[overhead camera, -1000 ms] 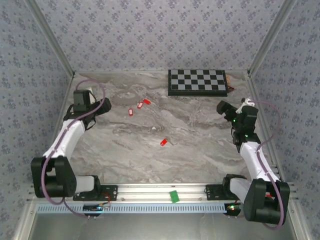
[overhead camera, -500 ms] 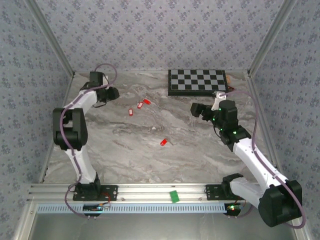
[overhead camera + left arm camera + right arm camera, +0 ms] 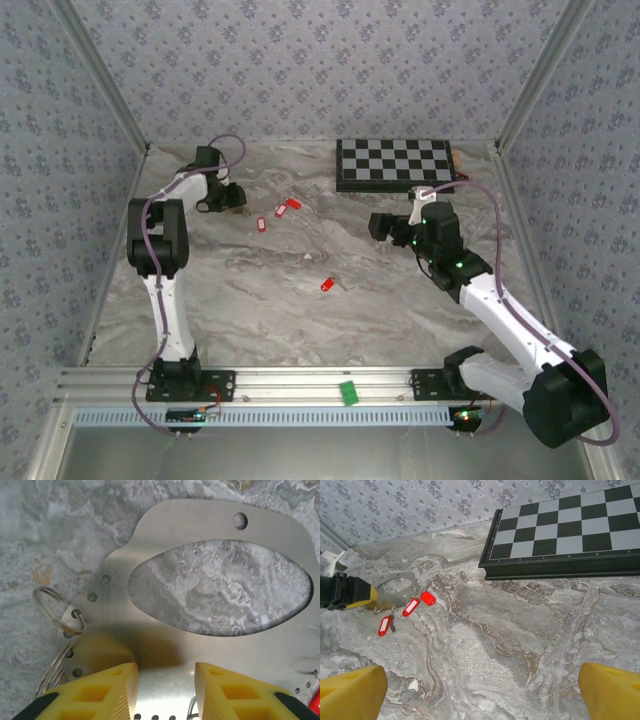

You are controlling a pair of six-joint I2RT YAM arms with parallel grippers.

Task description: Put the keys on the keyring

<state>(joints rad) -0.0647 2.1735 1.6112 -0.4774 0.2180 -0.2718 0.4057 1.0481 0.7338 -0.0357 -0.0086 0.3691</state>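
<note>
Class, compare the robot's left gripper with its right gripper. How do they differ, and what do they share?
The left gripper is narrowed to a small gap, while the right gripper is spread wide. The left gripper sits low over the metal keyring plate with its wire rings. The right gripper hangs higher above the marble table, near the chessboard. Both are tipped in yellow.
</note>
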